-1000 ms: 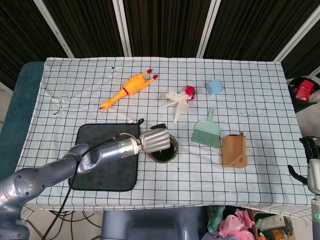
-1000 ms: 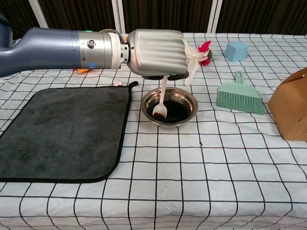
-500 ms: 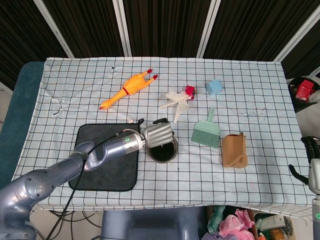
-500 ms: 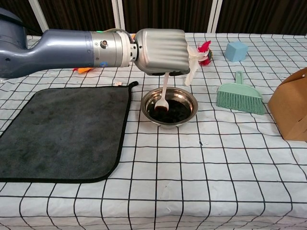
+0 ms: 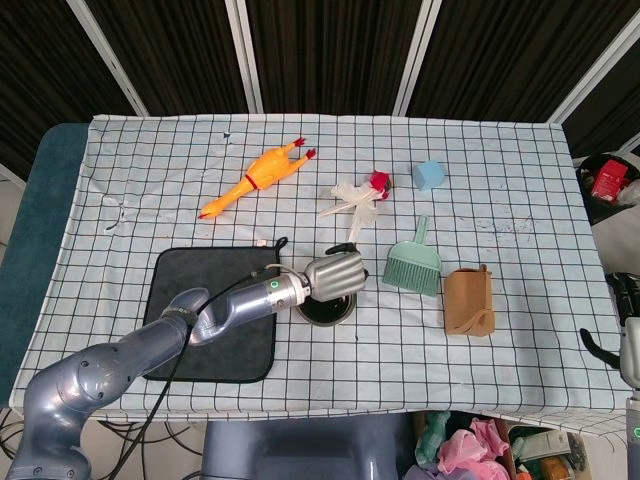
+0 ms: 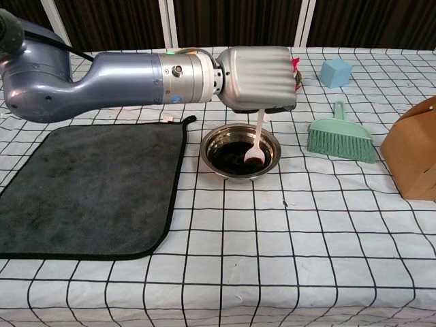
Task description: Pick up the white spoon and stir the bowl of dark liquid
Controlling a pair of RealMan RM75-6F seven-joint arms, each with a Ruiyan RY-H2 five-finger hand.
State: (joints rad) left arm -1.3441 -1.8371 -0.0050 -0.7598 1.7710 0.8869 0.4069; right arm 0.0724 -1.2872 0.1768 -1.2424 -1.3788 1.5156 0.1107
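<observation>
Table (image 5: 520, 330) under a white checked cloth carries, in no strict order of size, what we list here. We see a dark grey mat (image 6: 88, 184) lying flat on the left, its right edge just beside the steel bowl (image 6: 272, 158). We find the left hand (image 6: 259, 78) above the bowl, knuckles upward and fingers curled down around the handle of the white spoon (image 6: 256, 144); it grasps the spoon, which hangs nearly upright with its scoop in the right part of the dark liquid (image 6: 228, 153). In the head view we see the same hand (image 5: 335, 273) covering most of the bowl (image 5: 322, 312). We note a brown paper bag (image 5: 468, 302) standing to the right and a green hand brush (image 5: 412, 262) between it and the bowl. Toward the far edge we see an orange rubber chicken (image 5: 255, 178), a crumpled white wrapper (image 5: 352, 203) touching a small red object (image 5: 379, 181), and a light blue cube (image 5: 429, 175). At the right border we glimpse only part of the right hand (image 5: 622, 330); we cannot tell how its fingers lie.
</observation>
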